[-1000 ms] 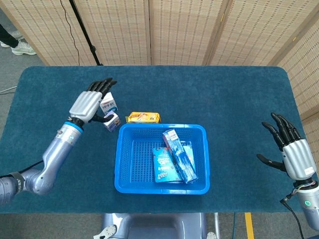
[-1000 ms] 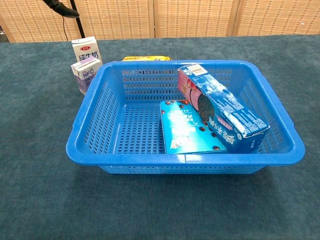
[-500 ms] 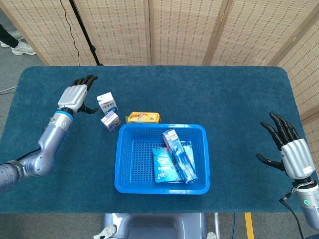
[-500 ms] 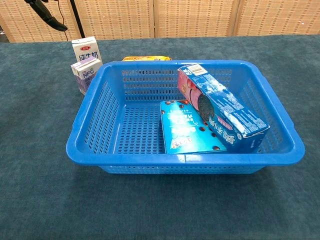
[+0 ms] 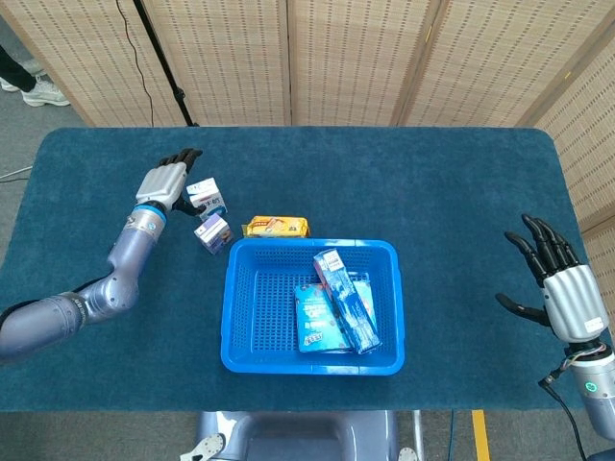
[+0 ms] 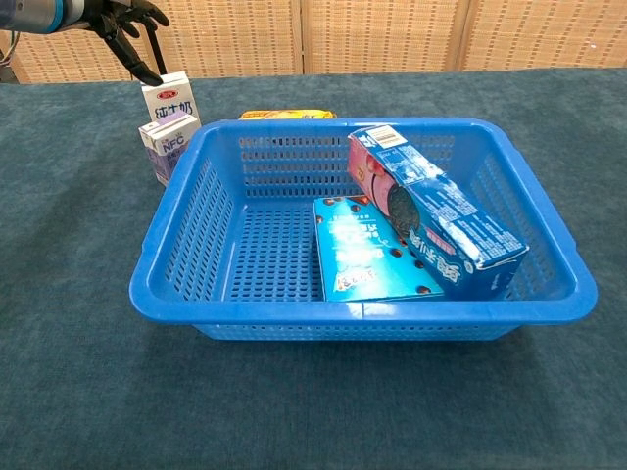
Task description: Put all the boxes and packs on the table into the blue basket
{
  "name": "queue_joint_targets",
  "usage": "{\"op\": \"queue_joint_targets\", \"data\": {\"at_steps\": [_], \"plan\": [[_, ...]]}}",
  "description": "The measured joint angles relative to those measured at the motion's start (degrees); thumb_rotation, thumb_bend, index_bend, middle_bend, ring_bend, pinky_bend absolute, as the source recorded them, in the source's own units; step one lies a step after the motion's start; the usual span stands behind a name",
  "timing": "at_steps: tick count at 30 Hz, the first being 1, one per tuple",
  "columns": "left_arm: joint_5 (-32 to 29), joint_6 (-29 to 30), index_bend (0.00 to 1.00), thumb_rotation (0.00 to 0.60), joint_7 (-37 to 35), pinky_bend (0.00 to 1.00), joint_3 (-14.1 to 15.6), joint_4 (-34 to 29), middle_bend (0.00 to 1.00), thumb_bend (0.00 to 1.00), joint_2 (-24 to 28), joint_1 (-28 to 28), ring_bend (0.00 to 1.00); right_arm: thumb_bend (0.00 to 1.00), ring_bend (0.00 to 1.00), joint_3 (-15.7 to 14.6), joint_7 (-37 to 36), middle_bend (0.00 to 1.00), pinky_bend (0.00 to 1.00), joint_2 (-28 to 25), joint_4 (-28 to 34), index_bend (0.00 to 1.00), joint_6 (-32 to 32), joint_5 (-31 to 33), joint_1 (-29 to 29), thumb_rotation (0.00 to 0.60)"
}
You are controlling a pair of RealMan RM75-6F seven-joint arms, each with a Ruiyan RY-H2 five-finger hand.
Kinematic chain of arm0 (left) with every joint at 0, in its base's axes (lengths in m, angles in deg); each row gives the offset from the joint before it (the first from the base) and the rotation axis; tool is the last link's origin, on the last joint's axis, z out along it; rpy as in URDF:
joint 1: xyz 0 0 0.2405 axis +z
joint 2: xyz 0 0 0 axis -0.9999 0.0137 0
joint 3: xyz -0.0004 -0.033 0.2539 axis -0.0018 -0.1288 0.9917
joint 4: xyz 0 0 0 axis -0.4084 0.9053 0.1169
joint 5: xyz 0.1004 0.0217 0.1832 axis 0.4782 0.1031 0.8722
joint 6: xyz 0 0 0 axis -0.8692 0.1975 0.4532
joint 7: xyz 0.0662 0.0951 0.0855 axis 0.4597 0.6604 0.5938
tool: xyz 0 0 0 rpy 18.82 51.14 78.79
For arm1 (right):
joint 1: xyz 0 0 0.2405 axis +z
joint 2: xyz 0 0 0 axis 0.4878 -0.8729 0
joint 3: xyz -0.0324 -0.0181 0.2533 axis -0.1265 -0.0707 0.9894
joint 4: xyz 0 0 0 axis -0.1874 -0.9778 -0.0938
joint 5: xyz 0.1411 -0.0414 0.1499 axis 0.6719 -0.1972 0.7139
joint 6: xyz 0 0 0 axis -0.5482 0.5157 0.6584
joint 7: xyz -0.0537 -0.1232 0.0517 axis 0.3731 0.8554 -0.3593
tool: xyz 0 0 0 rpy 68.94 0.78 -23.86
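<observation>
**Operator:** My left hand (image 5: 164,180) is at the far-left corner of the worktop (image 5: 461,182), fingers spread and holding nothing, tips right at the top of the white milk carton (image 5: 205,194). I can't tell whether they're touching it.

**Spotter:** What else is out?

**Operator:** The small purple-and-white juice carton (image 5: 213,231) stands just in front of the white one, near the blue plastic basket (image 5: 309,359). The flat yellow snack pack (image 5: 276,227) lies along the basket's far wall. Inside are a blue flat box (image 5: 315,317) and a long pink-and-blue biscuit box (image 5: 343,299) leaning over it.

**Spotter:** How will that carton handle?

**Operator:** Light and stiff, I'd guess, but its smooth sides look slippery and it could tip easily. I'd take it across the two broad faces, midway up, not by the top.

**Spotter:** And the right?

**Operator:** My right hand (image 5: 559,289) hangs off the near-right edge, fingers apart, empty, well away from everything.
</observation>
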Motion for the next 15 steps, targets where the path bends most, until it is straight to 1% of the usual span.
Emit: {"op": "queue_joint_targets", "data": {"at_steps": [3, 5, 8, 10, 13, 15], "plan": [[-2.1, -0.8, 0.0, 0.6, 0.9, 0.0, 0.4, 2.5, 0.0, 0.23, -1.7, -1.0, 0.0, 0.0, 0.0, 0.2, 1.9, 0.0, 0.13, 0.2, -0.3, 0.12, 0.1, 0.2, 0.0, 0.6], [-3.0, -1.9, 0.0, 0.6, 1.5, 0.0, 0.6, 4.2, 0.0, 0.23, -2.9, -1.7, 0.0, 0.0, 0.0, 0.2, 3.6, 0.0, 0.09, 0.2, -0.3, 0.12, 0.0, 0.3, -0.1, 0.6], [-4.2, -3.3, 0.0, 0.6, 2.2, 0.0, 1.0, 6.6, 0.0, 0.23, -4.4, -2.6, 0.0, 0.0, 0.0, -0.1, 7.1, 0.0, 0.02, -0.1, 0.4, 0.11, -1.5, 0.8, -0.1, 0.6], [-4.8, -3.7, 0.0, 0.6, 2.6, 0.01, 1.2, 8.2, 0.0, 0.24, -5.6, -3.1, 0.0, 0.0, 0.0, -0.4, 9.4, 0.0, 0.0, -0.7, 1.5, 0.07, -3.4, 1.3, -0.1, 0.6], [-5.5, -4.1, 0.0, 0.6, 2.5, 0.08, 1.1, 9.9, 0.0, 0.26, -7.2, -3.5, 0.0, 0.0, 0.0, -1.1, 12.3, 0.0, 0.0, -1.7, 3.4, 0.01, -6.4, 2.0, 0.0, 0.6], [-5.5, -4.4, 0.0, 0.6, 2.3, 0.16, 0.9, 10.8, 0.0, 0.29, -7.8, -3.6, 0.0, 0.0, 0.0, -1.6, 13.6, 0.0, 0.0, -2.6, 4.9, 0.0, -8.3, 2.3, 0.2, 0.6]]}}
